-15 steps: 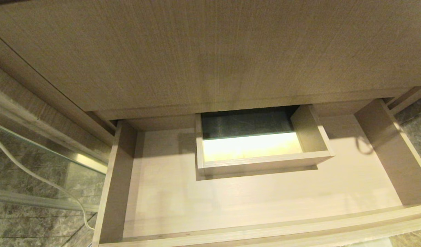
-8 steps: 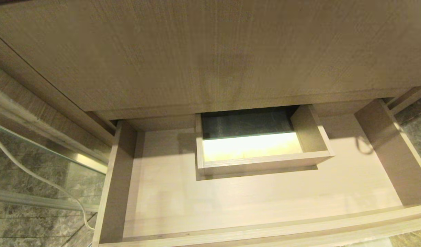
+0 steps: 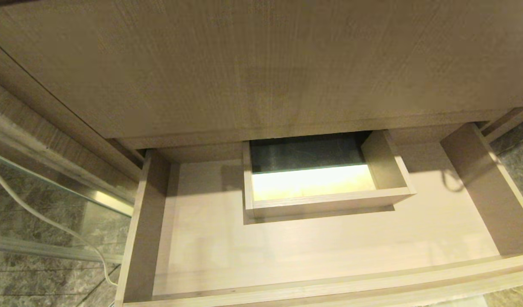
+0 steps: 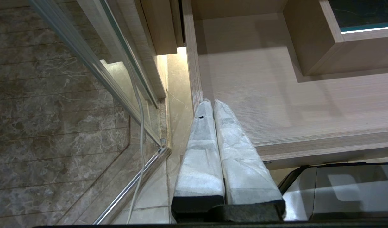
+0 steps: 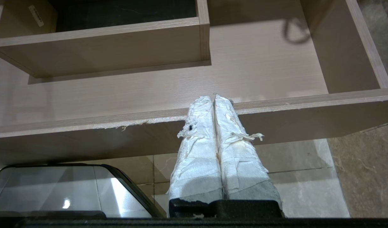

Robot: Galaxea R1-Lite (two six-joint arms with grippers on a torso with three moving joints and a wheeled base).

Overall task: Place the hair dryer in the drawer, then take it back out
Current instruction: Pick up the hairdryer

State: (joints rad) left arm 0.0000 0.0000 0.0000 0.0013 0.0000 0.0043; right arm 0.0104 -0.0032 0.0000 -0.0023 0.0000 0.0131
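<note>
While pulled fully out, the wide beige wood-grain drawer (image 3: 329, 251) holds only its boxed rectangular cut-out (image 3: 317, 183) at the rear edge; hair dryer unseen. Left end effector (image 4: 212, 102) closed, empty, at the front left corner; right end effector (image 5: 214, 97) closed, empty, at the front edge.

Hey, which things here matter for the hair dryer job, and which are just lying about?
For the job:
- drawer, pulled open, nothing in it
- left gripper, shut, empty
- right gripper, shut, empty
- hair dryer: not in view

Just there:
- white cord on the floor
- glass panel
- marble floor
</note>
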